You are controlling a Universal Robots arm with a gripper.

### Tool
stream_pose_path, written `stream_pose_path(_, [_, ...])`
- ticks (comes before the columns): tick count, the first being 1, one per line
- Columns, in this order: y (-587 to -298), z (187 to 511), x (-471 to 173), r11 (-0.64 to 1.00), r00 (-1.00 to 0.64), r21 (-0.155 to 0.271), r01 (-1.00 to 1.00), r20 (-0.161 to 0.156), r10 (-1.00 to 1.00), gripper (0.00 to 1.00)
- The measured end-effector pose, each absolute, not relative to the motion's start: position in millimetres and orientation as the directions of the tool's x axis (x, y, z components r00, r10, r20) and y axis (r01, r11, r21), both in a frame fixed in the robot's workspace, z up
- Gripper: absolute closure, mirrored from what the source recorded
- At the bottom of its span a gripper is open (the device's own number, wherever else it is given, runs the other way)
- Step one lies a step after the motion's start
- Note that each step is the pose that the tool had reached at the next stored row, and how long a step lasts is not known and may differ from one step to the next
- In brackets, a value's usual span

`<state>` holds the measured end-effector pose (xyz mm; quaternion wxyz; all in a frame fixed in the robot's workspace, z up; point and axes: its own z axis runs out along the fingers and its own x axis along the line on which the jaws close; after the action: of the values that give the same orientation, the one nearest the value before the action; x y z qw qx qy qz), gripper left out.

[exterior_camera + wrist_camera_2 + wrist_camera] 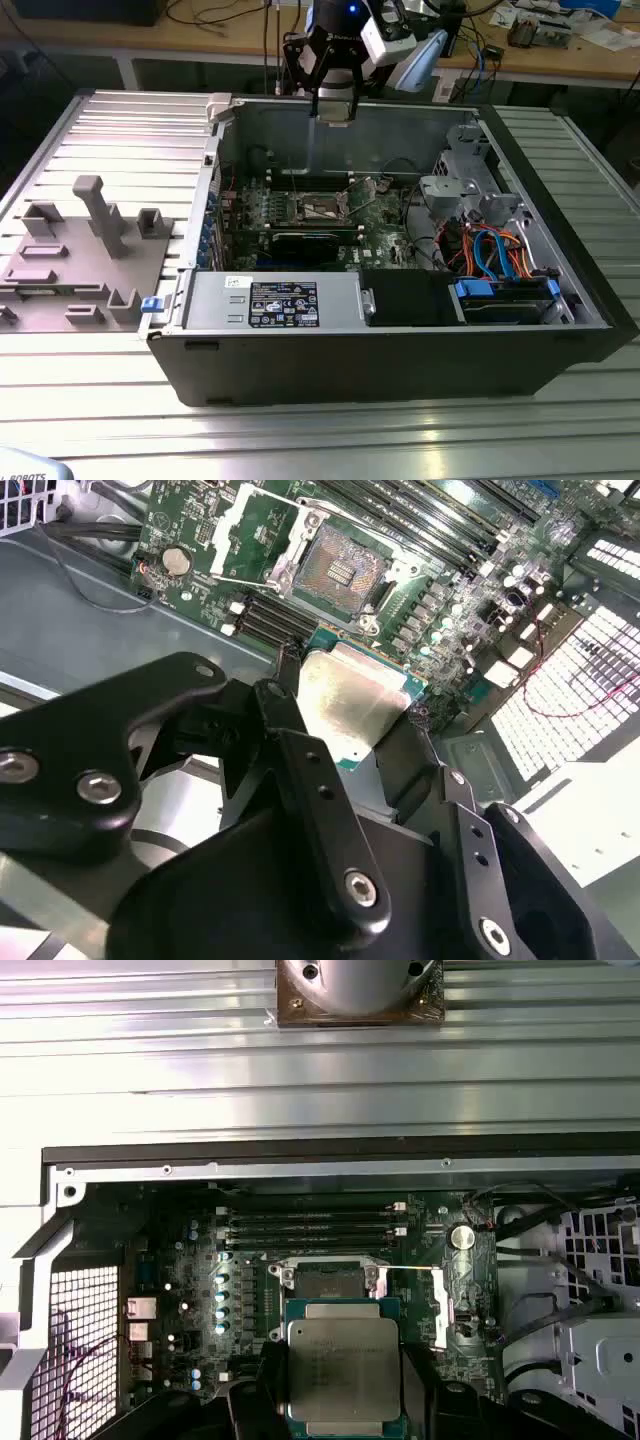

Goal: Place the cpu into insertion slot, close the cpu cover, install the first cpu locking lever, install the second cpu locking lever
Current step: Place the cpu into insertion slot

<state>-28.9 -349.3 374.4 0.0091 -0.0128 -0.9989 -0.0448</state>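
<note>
My gripper (333, 108) hangs above the back wall of the open computer case (300, 360), shut on the cpu. In both wrist views the cpu (350, 705) (343, 1365), a flat square chip with a dull silver top and a green edge, sits clamped between the black fingers (290, 725) (268, 1385). The insertion slot (340, 575) (325, 1282) (322, 207) lies bare on the green board, well below the chip. The cpu cover (250, 530) (438, 1305) stands swung open at one side of the slot, and a thin lever wire (410, 1268) runs beside it.
Long memory slots (310, 1225) run beside the socket. A black expansion card (300, 240) lies across the board, nearer the front. A power supply (275, 300) and blue cables (500, 255) fill the case front. A grey fixture tray (80, 250) sits at the exterior view's left.
</note>
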Motion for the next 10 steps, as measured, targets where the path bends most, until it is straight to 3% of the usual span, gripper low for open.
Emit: stream_pose_path(10, [-349.9, 371.6, -29.8, 0.996, -1.000, 0.089, 0.026, 0.019, 0.025, 0.46])
